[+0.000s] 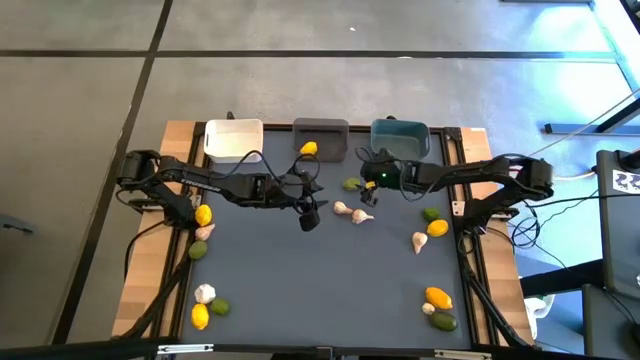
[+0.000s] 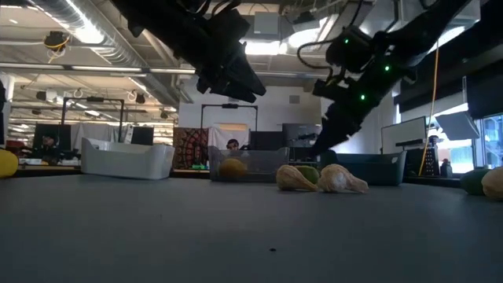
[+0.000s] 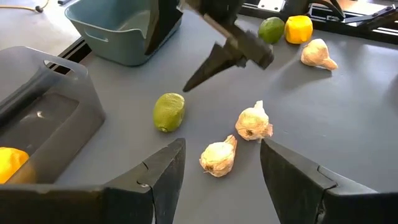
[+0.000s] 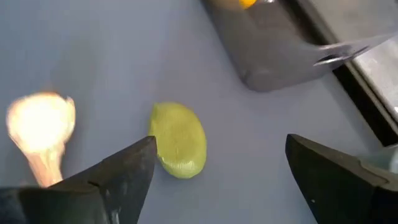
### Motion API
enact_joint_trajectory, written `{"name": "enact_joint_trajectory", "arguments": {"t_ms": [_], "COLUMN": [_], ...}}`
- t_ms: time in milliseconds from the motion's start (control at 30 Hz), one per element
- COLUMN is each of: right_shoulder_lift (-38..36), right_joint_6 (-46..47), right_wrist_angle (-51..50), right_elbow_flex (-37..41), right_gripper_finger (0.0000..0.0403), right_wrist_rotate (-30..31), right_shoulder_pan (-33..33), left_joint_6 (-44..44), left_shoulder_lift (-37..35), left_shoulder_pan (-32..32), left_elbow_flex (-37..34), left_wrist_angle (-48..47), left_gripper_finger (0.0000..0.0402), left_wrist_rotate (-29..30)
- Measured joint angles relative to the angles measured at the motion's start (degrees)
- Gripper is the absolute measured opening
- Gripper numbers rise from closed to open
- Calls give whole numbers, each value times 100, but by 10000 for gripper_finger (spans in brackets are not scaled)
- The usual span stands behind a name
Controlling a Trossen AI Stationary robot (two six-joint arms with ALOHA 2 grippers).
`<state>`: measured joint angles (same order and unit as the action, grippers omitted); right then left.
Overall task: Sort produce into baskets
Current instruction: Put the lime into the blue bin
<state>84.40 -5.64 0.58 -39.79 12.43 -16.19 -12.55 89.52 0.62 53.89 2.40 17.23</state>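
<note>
A dark grey matte tabletop (image 1: 320, 270) sits on a light wooden frame (image 1: 150, 270). Around it, grey concrete floor (image 1: 300, 25). Beyond, an office with ceiling lights (image 2: 86, 31).

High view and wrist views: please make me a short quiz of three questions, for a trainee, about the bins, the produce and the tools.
1. True or false: the dark grey bin holds a lemon.
2. Which piece lies nearest the open right tool? A) a lime B) a lemon C) a white bin
3. Fill in: in the row of three bins, the white bin stands at the ___ arm's end.

Key: 1 true; 2 A; 3 left.
</note>
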Motion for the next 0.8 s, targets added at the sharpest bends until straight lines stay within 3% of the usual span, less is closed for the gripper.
{"name": "enact_joint_trajectory", "arguments": {"t_ms": [100, 300, 633, 800], "right_shoulder_lift": [208, 545, 1026, 1194], "right_joint_6": [-173, -493, -670, -790], "right_wrist_angle": [220, 645, 948, 970], "right_elbow_flex": [0, 0, 0, 0], "right_gripper_finger": [347, 330, 294, 249], "right_wrist_rotate": [-23, -632, -511, -511], "right_shoulder_pan": [0, 0, -9, -9], "left_joint_6": [-1, 25, -1, -3], "left_shoulder_lift": [0, 2, 2, 4], "left_shoulder_pan": [0, 0, 0, 0], "left_elbow_flex": [0, 2, 2, 2], "left_wrist_angle": [-1, -1, -1, -3], "left_gripper_finger": [202, 202, 202, 202], "left_wrist_rotate": [0, 0, -2, -2]}}
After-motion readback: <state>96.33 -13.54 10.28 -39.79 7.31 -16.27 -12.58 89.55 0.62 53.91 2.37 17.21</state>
